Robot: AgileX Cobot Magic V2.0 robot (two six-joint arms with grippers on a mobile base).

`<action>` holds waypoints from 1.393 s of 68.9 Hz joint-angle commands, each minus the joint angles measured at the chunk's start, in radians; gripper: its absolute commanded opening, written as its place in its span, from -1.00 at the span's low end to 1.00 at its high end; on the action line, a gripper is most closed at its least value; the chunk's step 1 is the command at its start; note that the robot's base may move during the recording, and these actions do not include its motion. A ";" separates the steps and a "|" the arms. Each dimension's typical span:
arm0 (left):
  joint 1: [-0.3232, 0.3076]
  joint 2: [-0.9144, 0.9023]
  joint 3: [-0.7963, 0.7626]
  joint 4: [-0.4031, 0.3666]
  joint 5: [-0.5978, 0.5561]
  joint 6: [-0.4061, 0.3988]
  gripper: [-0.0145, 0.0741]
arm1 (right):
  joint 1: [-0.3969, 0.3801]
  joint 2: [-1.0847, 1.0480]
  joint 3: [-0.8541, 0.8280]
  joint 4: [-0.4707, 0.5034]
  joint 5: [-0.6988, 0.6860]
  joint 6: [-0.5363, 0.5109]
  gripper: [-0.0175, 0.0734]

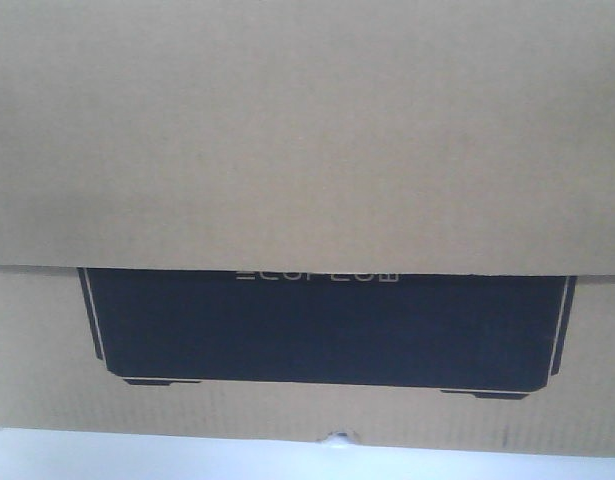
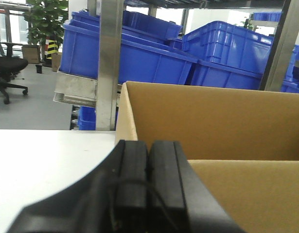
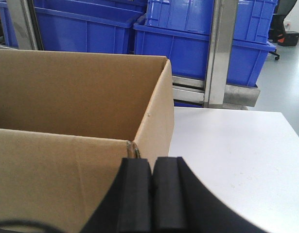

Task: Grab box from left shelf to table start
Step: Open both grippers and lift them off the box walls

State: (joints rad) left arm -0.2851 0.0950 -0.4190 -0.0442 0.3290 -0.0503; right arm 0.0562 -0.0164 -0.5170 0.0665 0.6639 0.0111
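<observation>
the box is sitting open on the table, bare white surface spreading lower right. left gripper and right gripper are both pressing shut, empty, at its near rim corners.

The box stood open-topped on the table, its hollow unobstructed from above. Left and right of the box, bare tabletop lay free. Behind the box, shelf uprights and blue bins closed the way. The front camera was mostly blocked by the box's wall.
</observation>
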 commanded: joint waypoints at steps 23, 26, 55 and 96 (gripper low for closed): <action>0.187 -0.107 0.286 -0.109 -0.214 0.062 -0.90 | 0.001 -0.004 -0.020 -0.005 -0.095 -0.011 -0.49; 0.192 -0.117 0.320 -0.109 -0.244 0.062 -0.90 | 0.001 -0.004 -0.020 -0.005 -0.095 -0.011 -0.49; 0.193 -0.118 0.447 -0.109 -0.339 0.062 -0.90 | 0.001 -0.004 -0.020 -0.005 -0.095 -0.011 -0.49; 0.193 -0.118 0.447 -0.109 -0.339 0.062 -0.90 | 0.001 -0.004 -0.020 -0.005 -0.095 -0.011 -0.49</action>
State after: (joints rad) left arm -0.0941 -0.0105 0.0289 -0.1447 0.0828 0.0089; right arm 0.0562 -0.0164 -0.5170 0.0665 0.6618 0.0111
